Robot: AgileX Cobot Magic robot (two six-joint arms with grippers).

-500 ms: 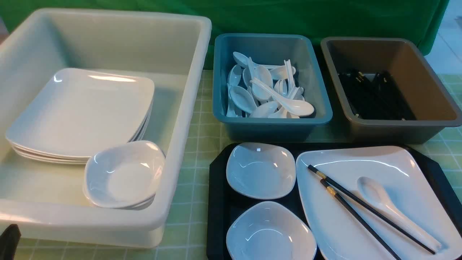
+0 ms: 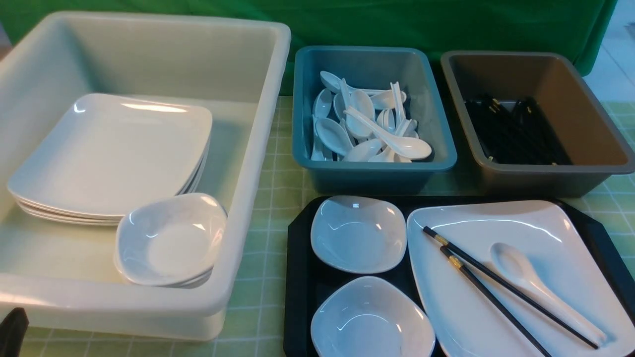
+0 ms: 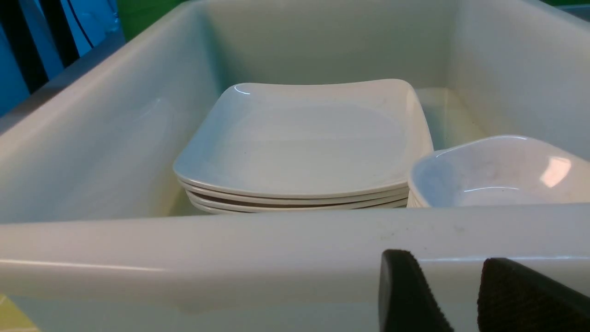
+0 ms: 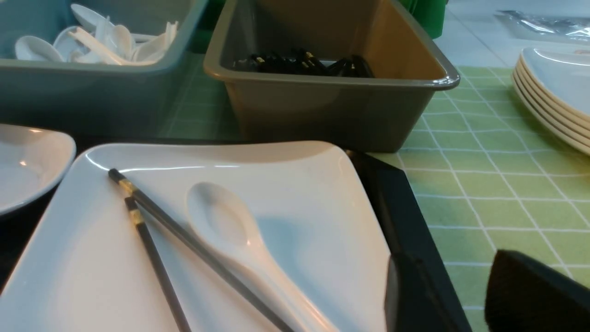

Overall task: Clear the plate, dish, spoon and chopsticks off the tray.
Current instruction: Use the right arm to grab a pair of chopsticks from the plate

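Observation:
The black tray [image 2: 297, 258] lies at the front right. On it the large white plate [image 2: 496, 223] holds the black chopsticks [image 2: 511, 289] and the white spoon [image 2: 536, 282] side by side. Two small white dishes [image 2: 358, 233] [image 2: 369, 320] sit on the tray left of the plate. My right gripper [image 4: 461, 286] is open and empty, over the tray's right rim [image 4: 405, 207], beside the plate [image 4: 299, 193], spoon [image 4: 221, 221] and chopsticks [image 4: 184, 237]. My left gripper [image 3: 454, 276] is open and empty, just in front of the white bin's near wall.
The big white bin [image 2: 258, 148] at the left holds a stack of plates [image 2: 114, 153] and stacked small dishes [image 2: 171, 238]. Behind the tray stand a teal bin [image 2: 372, 171] of spoons and a grey-brown bin [image 2: 545, 176] of chopsticks. More plates [image 4: 553, 92] are stacked to the right.

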